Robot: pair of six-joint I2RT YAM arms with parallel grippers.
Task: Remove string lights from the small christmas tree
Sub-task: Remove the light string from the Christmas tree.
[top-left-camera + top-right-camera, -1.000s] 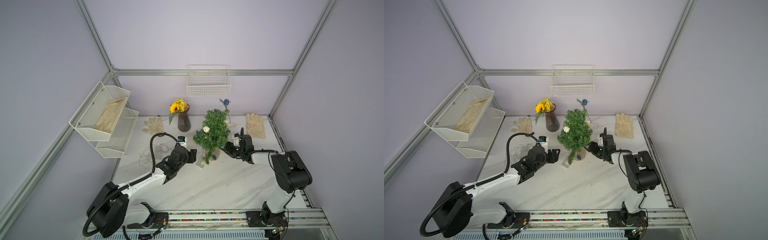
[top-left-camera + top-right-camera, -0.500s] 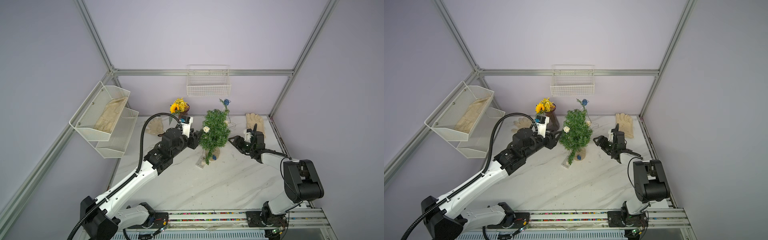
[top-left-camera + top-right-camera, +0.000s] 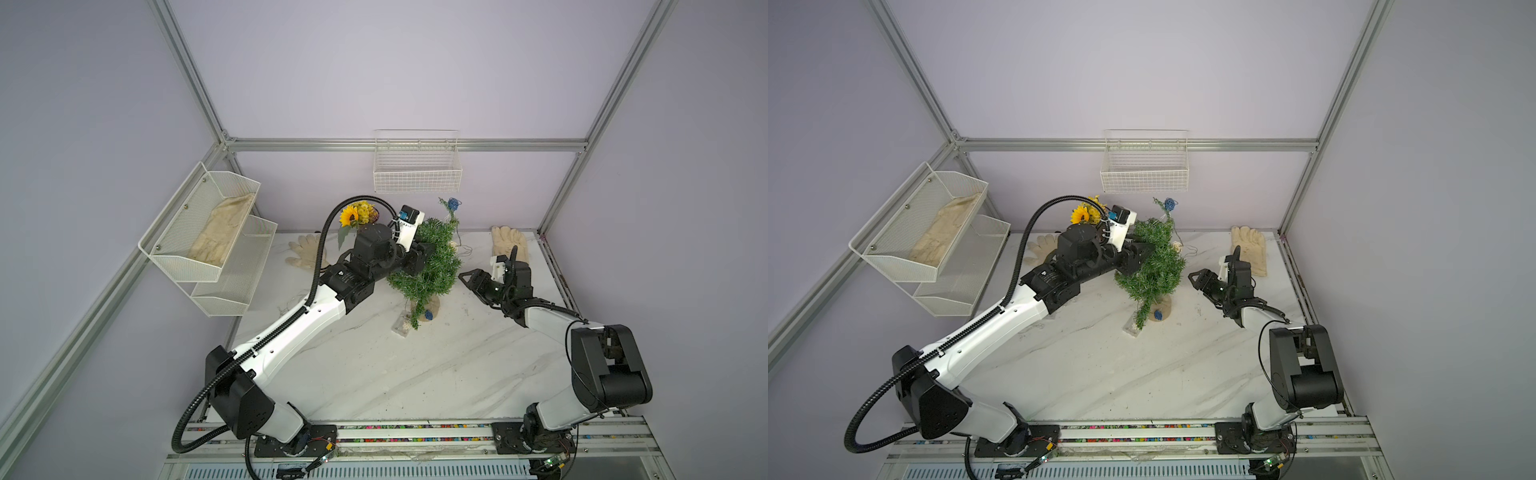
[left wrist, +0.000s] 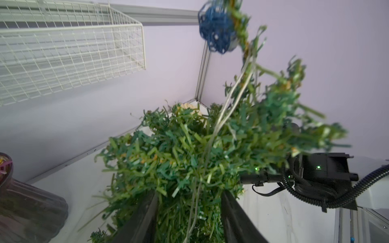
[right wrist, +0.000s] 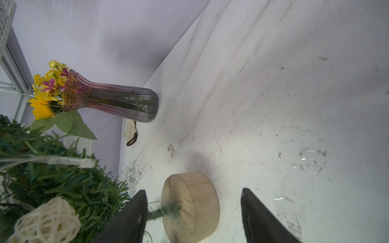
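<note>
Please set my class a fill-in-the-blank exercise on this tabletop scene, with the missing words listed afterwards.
1. The ball at the bent tip of the small christmas tree is coloured ___.
2. The right pincer, beside the tree, has its jaws ___.
3. The left pincer is pushed into the tree, the pale ___ of the string lights passing between its fingers.
4. A glove lies in the ___ tier of the mesh shelf.

Missing words: blue; open; wire; upper.

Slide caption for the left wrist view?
Left jaws straddle tree foliage; pale light wire runs between them up to a blue ball at the bent tip.
</note>
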